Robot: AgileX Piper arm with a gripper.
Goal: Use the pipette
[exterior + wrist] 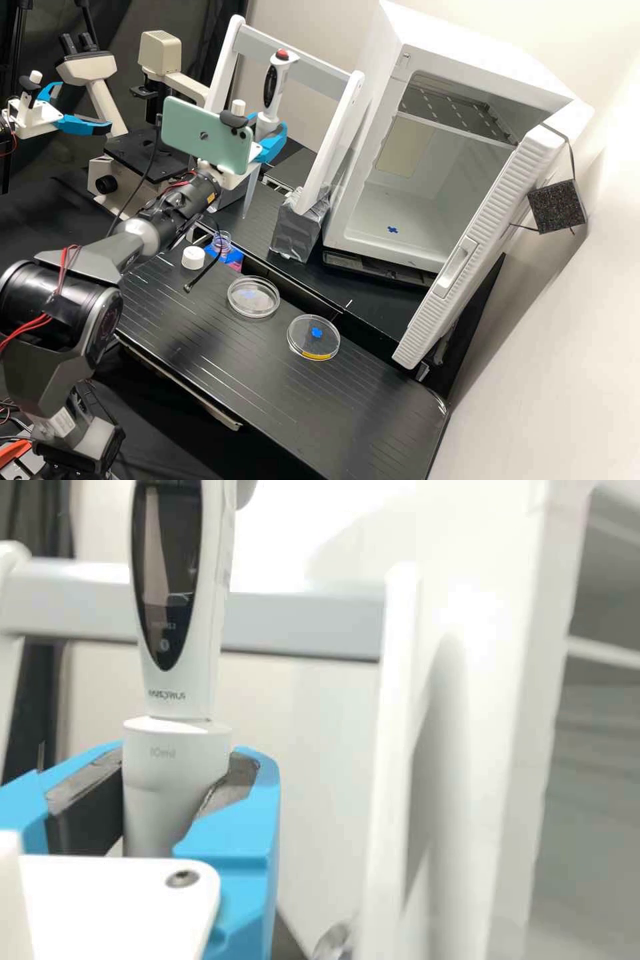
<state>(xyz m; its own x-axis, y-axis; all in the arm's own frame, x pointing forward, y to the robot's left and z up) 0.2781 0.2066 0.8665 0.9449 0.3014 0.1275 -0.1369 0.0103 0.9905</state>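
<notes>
Pipette: upright (272, 87), red button on top, long clear tip (251, 193) pointing down, in front of white stand's grey crossbar (293, 57)
Gripper (269, 128): closed round pipette's lower body, dark pads (90, 790) either side; gap is just pipette width
Phone (200, 135): pale green, mounted on arm, just beside gripper
White stand (331, 140): behind pipette, one foot wrapped in silvery tape (298, 230)
Bottle (221, 243): clear neck, sits in blue holder at bench edge
Cap (193, 257): white, on bench, near bottle
Dishes: two, round, clear, on bench; one nearer cap (253, 305), other (303, 343) has blue mark and yellow strip
Cabinet (387, 213): white, door open, shelf inside
Microscope (137, 143): behind arm
</notes>
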